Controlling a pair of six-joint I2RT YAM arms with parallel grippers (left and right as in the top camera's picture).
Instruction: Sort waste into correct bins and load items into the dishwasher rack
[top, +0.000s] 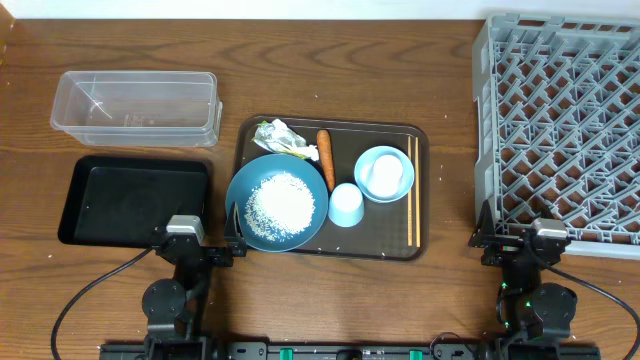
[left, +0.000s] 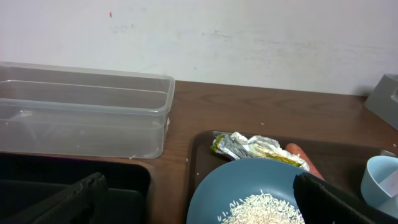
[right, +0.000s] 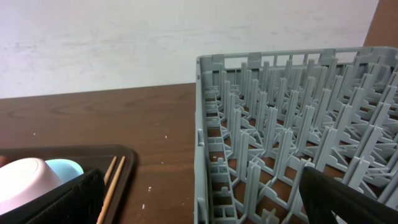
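Observation:
A dark-blue bowl (top: 240, 190) with white rice (top: 280, 205) sits on a brown serving tray (top: 422, 140). Also on it are a crumpled wrapper (top: 282, 137), a carrot (top: 325, 158), a light-blue cup (top: 346, 205), a small light-blue bowl (top: 384, 173) with something white in it, and chopsticks (top: 411, 190). The clear tub (top: 135, 108) and black tray (top: 130, 195) lie at the left, the grey rack (top: 560, 130) at the right. My left gripper (top: 196, 250) is open and empty, above the gap between the black tray and the blue bowl. My right gripper (top: 520, 245) is open and empty at the rack's near corner.
The left wrist view shows the tub (left: 87, 118), wrapper (left: 255, 148), bowl (left: 249, 180) and rice (left: 261, 208) ahead of the open left gripper (left: 202, 205). The right wrist view shows the rack wall (right: 205, 143) and chopsticks (right: 111, 183) between the right gripper's (right: 199, 199) fingers.

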